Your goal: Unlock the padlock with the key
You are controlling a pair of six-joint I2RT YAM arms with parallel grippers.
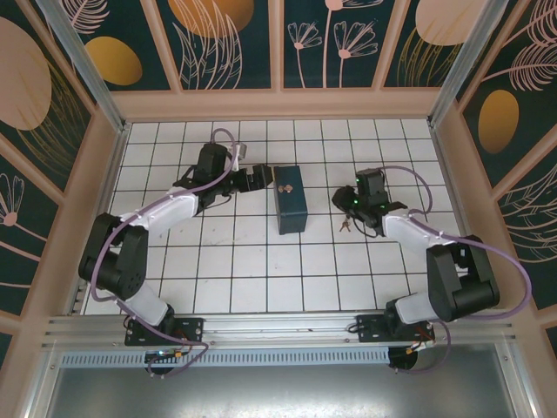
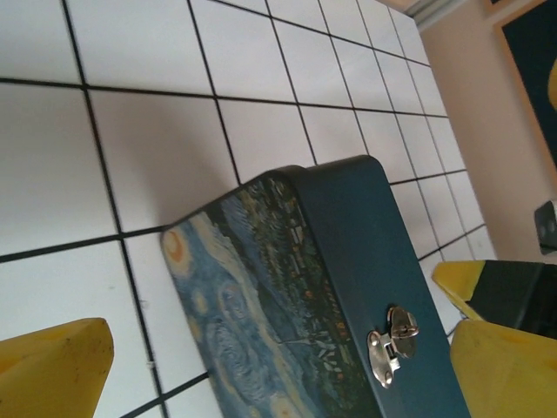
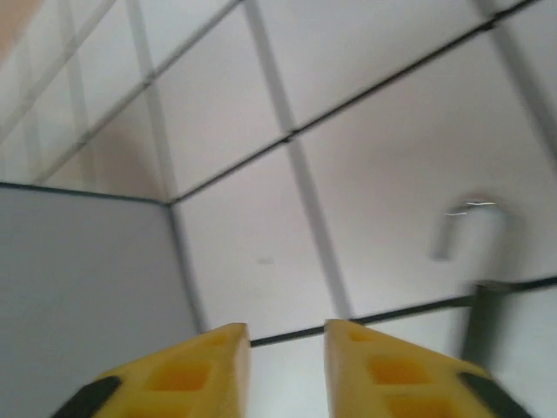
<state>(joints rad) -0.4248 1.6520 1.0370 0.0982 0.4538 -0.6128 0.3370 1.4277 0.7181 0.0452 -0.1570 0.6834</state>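
Padlock [image 3: 484, 306], dark, blurred, thin silvery shackle [image 3: 474, 209], near narrowly parted, empty right tool [image 3: 285, 335]; left tool [image 1: 261, 178] wide apart.

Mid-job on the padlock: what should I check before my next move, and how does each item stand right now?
1. Left hand open: ok; its fingers are wide apart beside the tin box.
2. Right hand empty: ok; its fingers are slightly apart with nothing between them.
3. Padlock found: cannot tell; the blurred right wrist view shows a hooked metal shape over a dark body, possibly the padlock.
4. Key found: ok; a small pair of keys lies on the table near the right hand.
5. Box clasp free of the padlock: ok; nothing hangs from it.
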